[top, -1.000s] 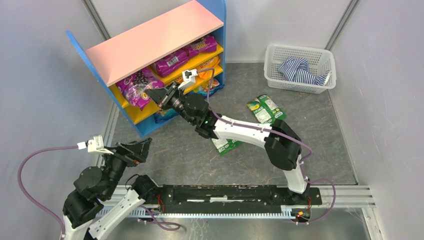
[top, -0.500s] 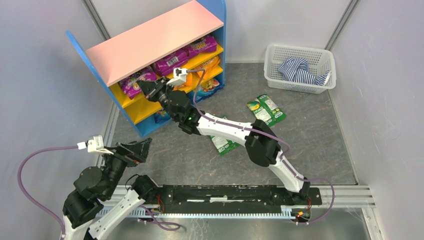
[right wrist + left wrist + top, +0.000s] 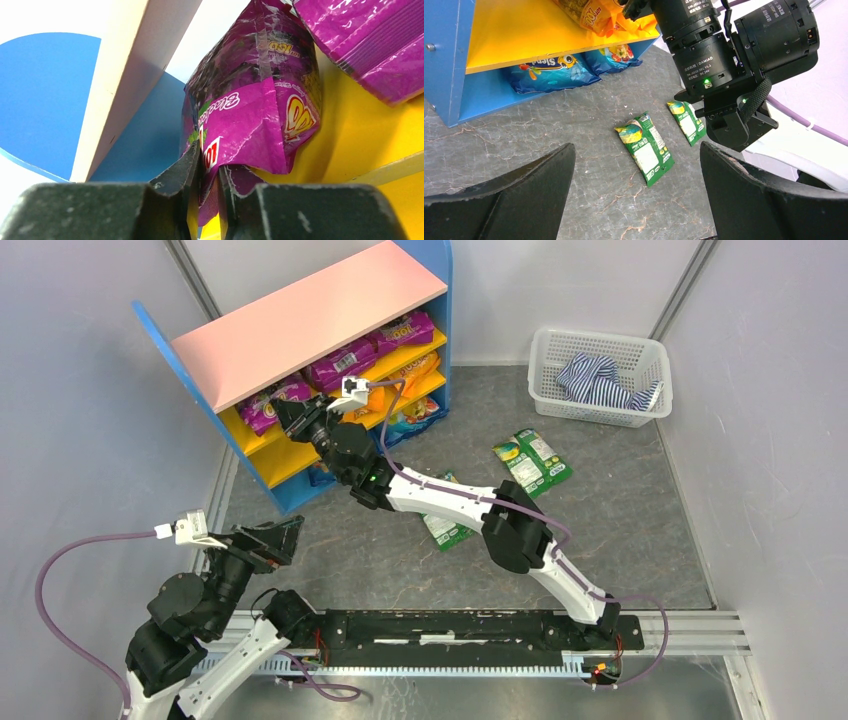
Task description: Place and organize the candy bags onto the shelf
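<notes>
The shelf (image 3: 300, 315) stands at the back left, with blue sides, a pink top and yellow boards. My right gripper (image 3: 292, 420) (image 3: 209, 162) reaches into its top left bay, jaws narrowly closed on the bottom edge of a purple candy bag (image 3: 268, 400) (image 3: 255, 100) that rests on the yellow board. More purple bags (image 3: 345, 362) lie to its right, two orange ones (image 3: 415, 368) below and blue ones (image 3: 546, 70) at the bottom. Two green bags (image 3: 646, 150) (image 3: 532, 458) lie on the floor. My left gripper (image 3: 636, 200) hangs open above the floor, holding nothing.
A white mesh basket (image 3: 598, 342) with a striped blue-white cloth (image 3: 600, 380) stands at the back right. The right arm stretches across the floor over one green bag (image 3: 445, 528). Grey walls close in on both sides.
My right arm has pushed further left and into the shelf, carrying the purple bag from in front of the shelf onto its top board. The left arm has stayed still.
</notes>
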Robot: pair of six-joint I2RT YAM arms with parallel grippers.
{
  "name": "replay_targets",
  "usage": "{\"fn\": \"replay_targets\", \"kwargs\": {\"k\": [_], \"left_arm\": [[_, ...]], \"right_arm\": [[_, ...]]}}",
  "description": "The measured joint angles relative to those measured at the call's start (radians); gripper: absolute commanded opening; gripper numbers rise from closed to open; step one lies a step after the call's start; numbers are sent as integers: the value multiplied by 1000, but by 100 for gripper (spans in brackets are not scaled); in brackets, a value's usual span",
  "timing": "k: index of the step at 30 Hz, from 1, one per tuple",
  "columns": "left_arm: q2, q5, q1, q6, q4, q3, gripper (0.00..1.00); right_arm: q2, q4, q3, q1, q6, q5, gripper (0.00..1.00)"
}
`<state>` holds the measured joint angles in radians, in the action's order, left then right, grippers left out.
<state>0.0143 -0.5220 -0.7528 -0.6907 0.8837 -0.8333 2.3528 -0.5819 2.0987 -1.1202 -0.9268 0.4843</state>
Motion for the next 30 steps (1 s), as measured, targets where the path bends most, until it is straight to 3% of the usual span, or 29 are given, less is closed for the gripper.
{"fn": "replay_targets", "kwargs": {"k": [5,12,17,24,30], "left_arm": [[0,0,0,0,0,0,100],[0,0,0,0,0,0,100],[0,0,0,0,0,0,100],[0,0,0,0,0,0,100],[-2,0,0,0,0,0,100]], "right_arm": [[3,0,10,0,15,-1,37],[-1,7,3,1,48,-39,66],[-105,10,-174,6,107,-138,80],[-392,58,-483,16,320,-344,82],[-753,231,-850,45,539,-401,82]]}}
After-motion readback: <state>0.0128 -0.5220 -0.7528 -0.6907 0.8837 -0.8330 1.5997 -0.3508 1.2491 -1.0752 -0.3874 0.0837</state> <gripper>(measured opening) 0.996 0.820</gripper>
